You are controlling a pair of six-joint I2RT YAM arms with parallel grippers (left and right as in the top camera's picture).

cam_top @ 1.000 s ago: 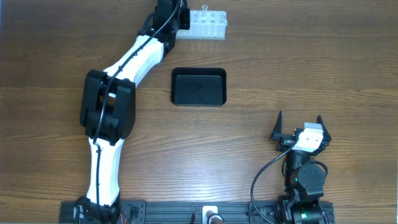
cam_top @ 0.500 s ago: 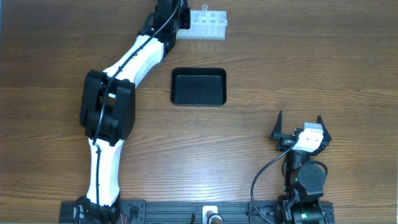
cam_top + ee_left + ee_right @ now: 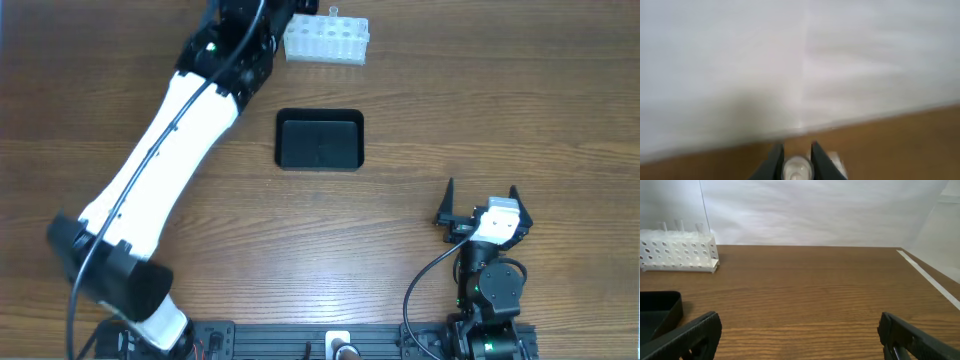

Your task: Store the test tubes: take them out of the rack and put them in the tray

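A white perforated rack (image 3: 327, 40) stands at the table's far edge, with a clear test tube (image 3: 333, 13) sticking up from it. In the right wrist view the rack (image 3: 677, 252) holds several clear tubes (image 3: 679, 227). The black tray (image 3: 320, 140) lies nearer, in the middle of the table. My left arm (image 3: 190, 100) stretches up to the rack's left end. Its gripper (image 3: 797, 147) hangs raised and shut on a whitish test tube (image 3: 797, 169), with the table edge and white wall beyond. My right gripper (image 3: 480, 200) rests open near its base, holding nothing.
The tray's corner (image 3: 657, 307) appears in the right wrist view, with bare wooden table beyond it. A white wall backs the table's far edge. A pale tape line (image 3: 932, 277) runs along the table's right side.
My left arm has lifted from the rack's left end, its elbow swinging out to the left. The rack has shifted slightly. The right arm has not moved.
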